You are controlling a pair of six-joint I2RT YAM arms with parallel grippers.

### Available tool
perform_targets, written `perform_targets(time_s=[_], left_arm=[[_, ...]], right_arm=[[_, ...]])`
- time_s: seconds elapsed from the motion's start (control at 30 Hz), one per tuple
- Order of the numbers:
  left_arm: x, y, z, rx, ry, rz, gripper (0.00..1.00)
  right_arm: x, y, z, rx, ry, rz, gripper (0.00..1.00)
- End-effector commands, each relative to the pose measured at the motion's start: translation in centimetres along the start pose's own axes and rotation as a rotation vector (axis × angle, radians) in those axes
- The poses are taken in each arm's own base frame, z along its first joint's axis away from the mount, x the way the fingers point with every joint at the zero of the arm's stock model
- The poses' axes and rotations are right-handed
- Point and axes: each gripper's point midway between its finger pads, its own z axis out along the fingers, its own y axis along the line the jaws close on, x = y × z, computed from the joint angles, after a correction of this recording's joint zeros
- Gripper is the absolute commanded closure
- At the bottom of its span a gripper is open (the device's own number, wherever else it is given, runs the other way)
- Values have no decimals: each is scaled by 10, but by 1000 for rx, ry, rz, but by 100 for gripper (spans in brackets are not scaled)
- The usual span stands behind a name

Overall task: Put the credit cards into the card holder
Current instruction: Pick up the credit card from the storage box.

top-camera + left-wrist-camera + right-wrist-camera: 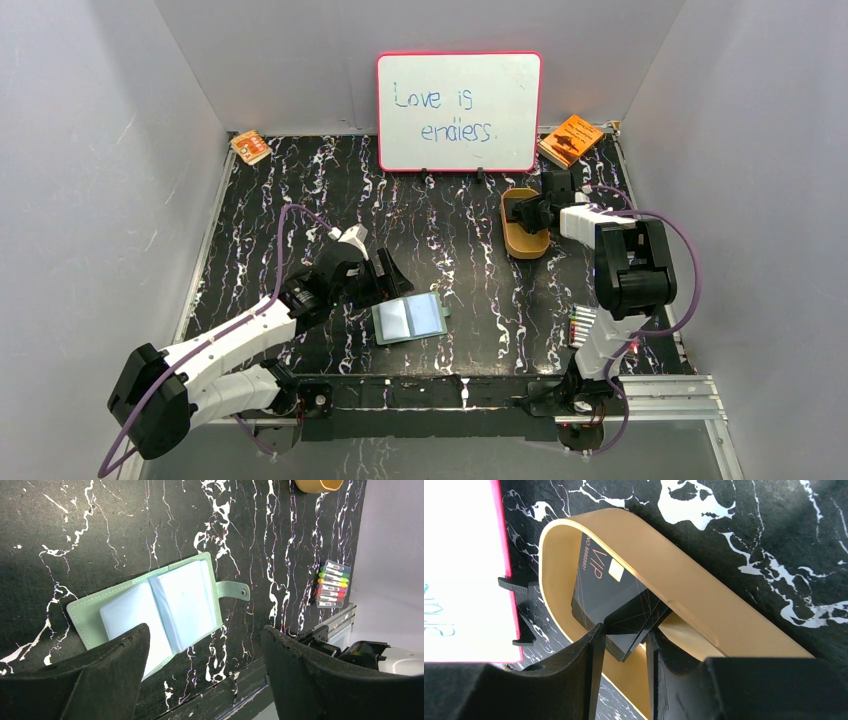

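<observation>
Credit cards (599, 587) in tan tray (689, 582), right pincer (624, 642) straddling one corner

Whiteboard (458, 110) reads "Love is endless."; credit card (606, 587) reads "VIP".

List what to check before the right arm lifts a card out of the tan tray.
1. The card holder lies open, pale inside up: ok.
2. The left gripper is open and empty: ok.
3. The right gripper straddles a corner of the black VIP card inside the tray: ok.
4. Jaws clamped firmly on it: cannot tell.
5. Only one card sits in the gap: cannot tell; overlapping dark edges show there.
</observation>
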Motion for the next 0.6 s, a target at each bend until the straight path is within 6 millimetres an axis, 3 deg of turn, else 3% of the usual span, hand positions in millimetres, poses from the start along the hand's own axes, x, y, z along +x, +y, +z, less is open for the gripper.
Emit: perform_targets(time_s=[0.0,0.57], left_arm=[[0,1,0,4,-5,0,22],[1,0,0,13,3,-9,22]], right_arm=[[0,-18,-6,45,-4,-20,59],[2,-16,-15,17,2,-31,71]])
